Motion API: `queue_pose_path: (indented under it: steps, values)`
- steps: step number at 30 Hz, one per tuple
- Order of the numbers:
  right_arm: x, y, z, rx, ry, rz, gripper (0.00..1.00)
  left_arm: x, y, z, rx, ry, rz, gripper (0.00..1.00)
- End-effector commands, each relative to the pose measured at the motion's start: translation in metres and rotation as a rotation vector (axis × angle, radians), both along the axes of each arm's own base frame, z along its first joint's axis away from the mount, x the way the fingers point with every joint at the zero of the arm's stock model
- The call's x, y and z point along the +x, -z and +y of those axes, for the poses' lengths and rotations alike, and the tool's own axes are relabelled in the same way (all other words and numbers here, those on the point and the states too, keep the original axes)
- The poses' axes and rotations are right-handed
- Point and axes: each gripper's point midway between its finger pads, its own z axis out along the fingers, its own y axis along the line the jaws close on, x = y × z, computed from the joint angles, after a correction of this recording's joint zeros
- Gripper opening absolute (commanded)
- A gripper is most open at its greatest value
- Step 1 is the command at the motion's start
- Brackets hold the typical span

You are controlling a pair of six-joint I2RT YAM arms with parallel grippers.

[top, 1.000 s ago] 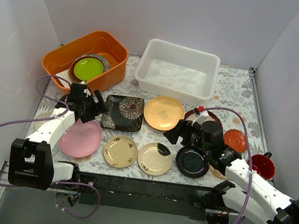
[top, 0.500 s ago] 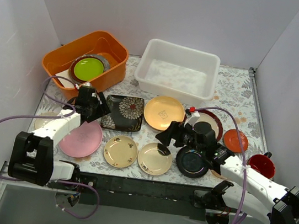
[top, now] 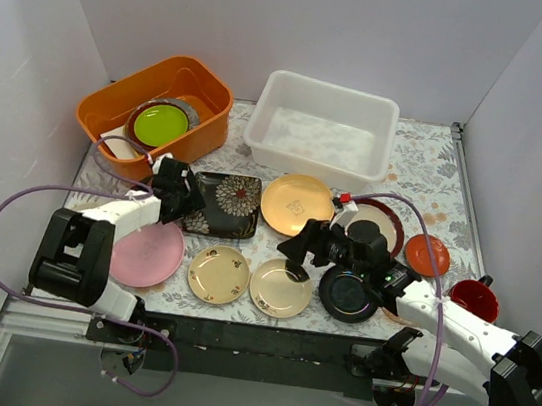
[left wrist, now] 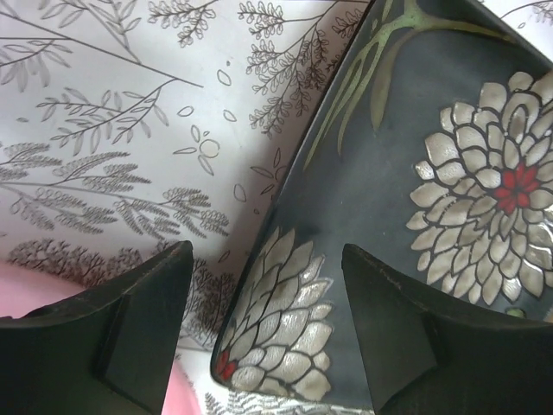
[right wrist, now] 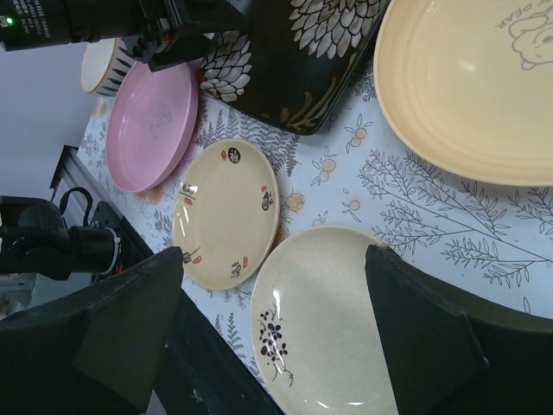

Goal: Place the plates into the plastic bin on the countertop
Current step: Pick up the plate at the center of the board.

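The white plastic bin [top: 322, 129] stands empty at the back. On the countertop [top: 419, 173] lie a black square floral plate [top: 225, 205], a gold plate [top: 296, 205], a pink plate [top: 146, 251], two cream plates [top: 218, 274] [top: 280, 287], a glossy black plate [top: 347, 293], a brown-rimmed plate [top: 392, 228] and an orange-red plate [top: 427, 253]. My left gripper [top: 190, 202] is open, its jaws straddling the near corner of the square plate [left wrist: 432, 173]. My right gripper [top: 297, 247] is open and empty, hovering over the right cream plate [right wrist: 337, 328].
An orange tub [top: 112, 112] at the back left holds a lime-green plate [top: 159, 125] and other dishes. A red cup [top: 470, 297] stands at the far right. White walls close in the sides and the back. A striped cup [right wrist: 102, 67] sits beyond the pink plate [right wrist: 155, 125].
My left gripper has moved down at the square plate's corner. My right gripper has moved left, from the black plate toward the cream plates.
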Motion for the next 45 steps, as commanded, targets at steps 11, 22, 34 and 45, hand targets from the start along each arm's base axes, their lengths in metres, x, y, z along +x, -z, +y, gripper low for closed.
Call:
queue_pose_path:
  steps: [11, 22, 34, 45]
  values:
    - [0.003, -0.022, 0.01, 0.034, -0.027, -0.065, 0.94, 0.02, 0.017, -0.013, 0.01, 0.035, 0.0, 0.49]
    - [0.001, -0.017, 0.012, 0.031, -0.041, -0.052, 0.94, 0.012, 0.025, -0.011, 0.011, 0.021, 0.021, 0.0]
    - [-0.002, -0.013, 0.015, 0.041, -0.057, -0.031, 0.94, -0.006, 0.014, -0.01, -0.02, 0.013, 0.013, 0.0]
    - [-0.008, -0.007, 0.027, 0.095, -0.093, 0.026, 0.93, -0.029, -0.051, -0.032, -0.188, 0.075, -0.142, 0.0]
